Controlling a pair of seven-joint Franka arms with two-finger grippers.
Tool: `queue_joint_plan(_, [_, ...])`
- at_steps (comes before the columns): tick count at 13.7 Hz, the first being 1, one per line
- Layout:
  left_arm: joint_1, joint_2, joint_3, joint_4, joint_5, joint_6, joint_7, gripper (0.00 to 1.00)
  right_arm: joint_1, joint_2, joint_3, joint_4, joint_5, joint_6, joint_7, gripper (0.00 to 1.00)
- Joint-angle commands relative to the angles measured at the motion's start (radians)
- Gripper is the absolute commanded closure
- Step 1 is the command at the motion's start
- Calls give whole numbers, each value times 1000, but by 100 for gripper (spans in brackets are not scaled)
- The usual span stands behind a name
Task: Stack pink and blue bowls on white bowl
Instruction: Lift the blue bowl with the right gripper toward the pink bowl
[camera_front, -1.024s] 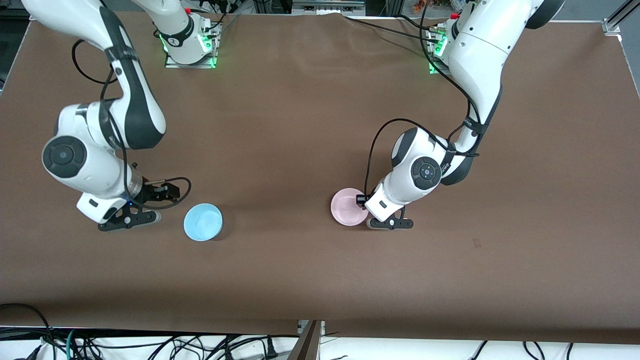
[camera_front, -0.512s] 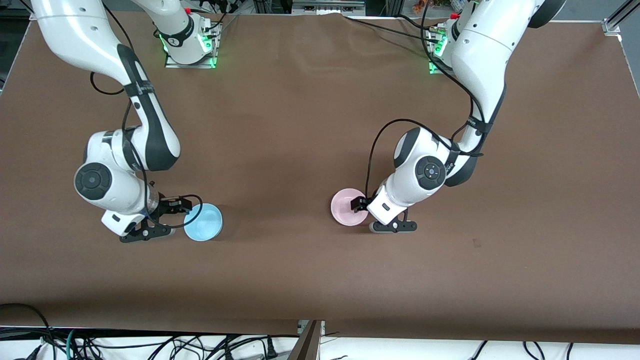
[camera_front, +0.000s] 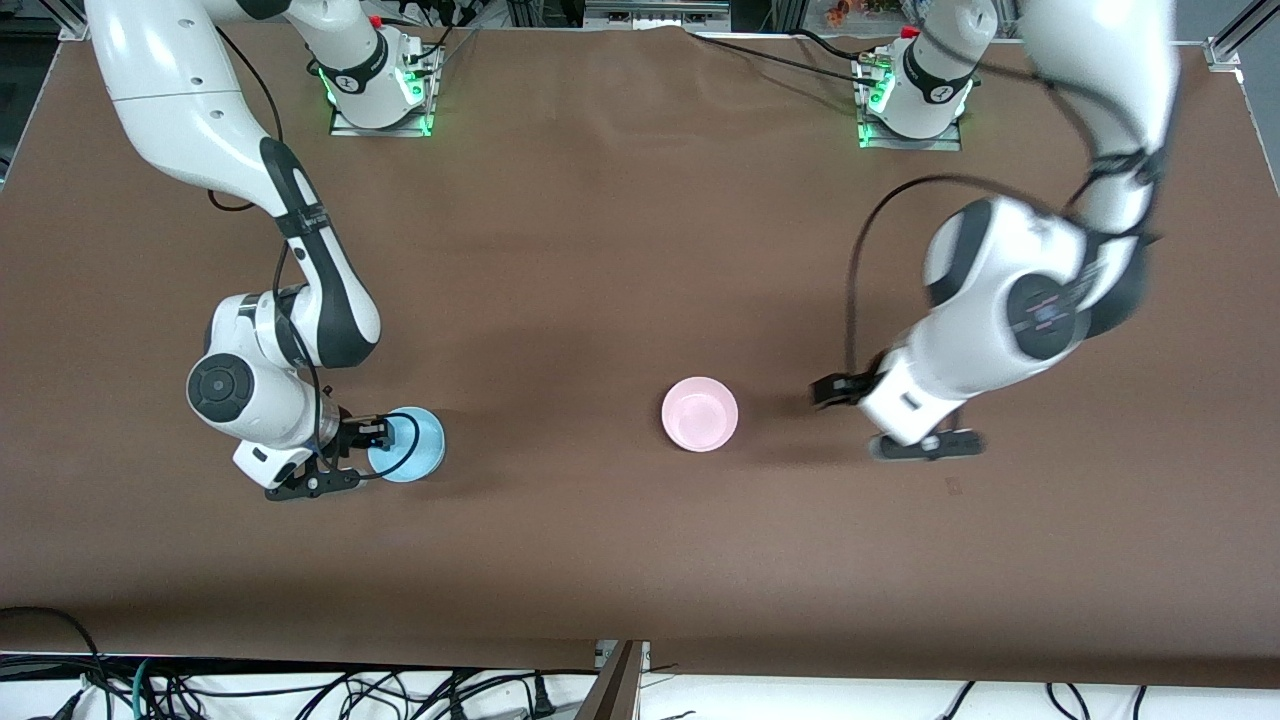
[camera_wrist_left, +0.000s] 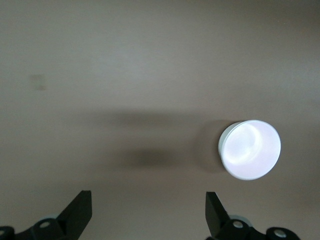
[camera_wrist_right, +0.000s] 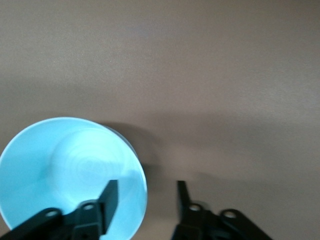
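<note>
Right gripper (camera_front: 352, 460) straddled blue bowl (camera_front: 408, 445) rim, fingers parted, unclamped; left gripper (camera_front: 925, 428) hung wide open beside pink bowl (camera_front: 700, 414), apart.

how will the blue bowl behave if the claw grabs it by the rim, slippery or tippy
The blue bowl looks smooth and glossy, so it may slip in a thin rim pinch. It seems rigid and probably light, since it is small and plain. The right claw straddles one edge, a finger inside; lifting from one side may tilt it.

A plain light blue bowl (camera_front: 408, 445) and a plain pale pink bowl (camera_front: 700, 414) on a brown table (camera_front: 620, 250).
</note>
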Motion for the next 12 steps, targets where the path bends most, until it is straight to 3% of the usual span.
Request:
queue_joint_plan(1, [63,-136,16,-39,23,-139,78,0,-5,17,4,40,30,-16,7,91])
queue_joint_plan(2, [76,-169,30,-39,23,-188,88,0,-2,16,4,48,52,-19,9,100])
queue_joint_plan(4, [108,-218,50,-39,29,-259,98,0,10,10,8,62,73,-50,52,100])
queue_joint_plan(6, [130,-253,53,-33,126,-306,148,0,24,10,20,166,83,-193,147,100])
queue_joint_plan(9, [162,-267,73,-1,142,-359,210,0,81,10,78,281,86,-329,411,100])
queue_joint_plan(12, [173,-257,73,3,105,-370,210,0,174,16,148,323,84,-309,764,100])
